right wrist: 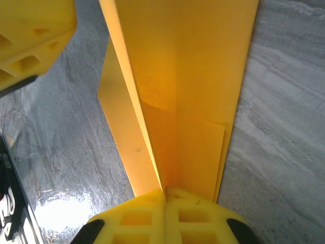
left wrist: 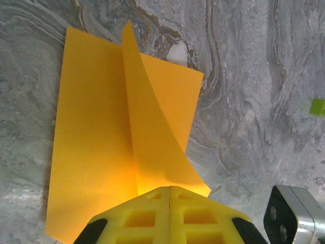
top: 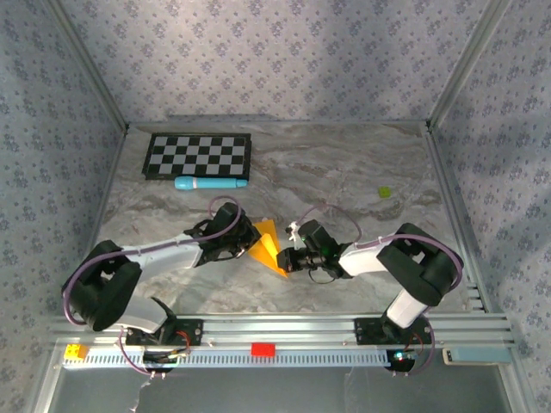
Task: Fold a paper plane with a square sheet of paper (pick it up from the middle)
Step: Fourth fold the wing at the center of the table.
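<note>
Pinching the square sheet of paper (top: 269,243) from one side, mid-frame.
Only the right hand (right wrist: 165,192) clamps it; its long axis runs up-frame.

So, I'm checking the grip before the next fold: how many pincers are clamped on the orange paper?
1. The left pincer is shut on nothing, near a raised flap of the orange paper; the right pincer is shut on the paper from the opposite side.

Pale blue-grey floral-wallpaper walls (top: 275,60) enclose a grey marbled table (top: 344,163), framed by slanting aluminium corner posts (top: 89,64); soft, even light.
</note>
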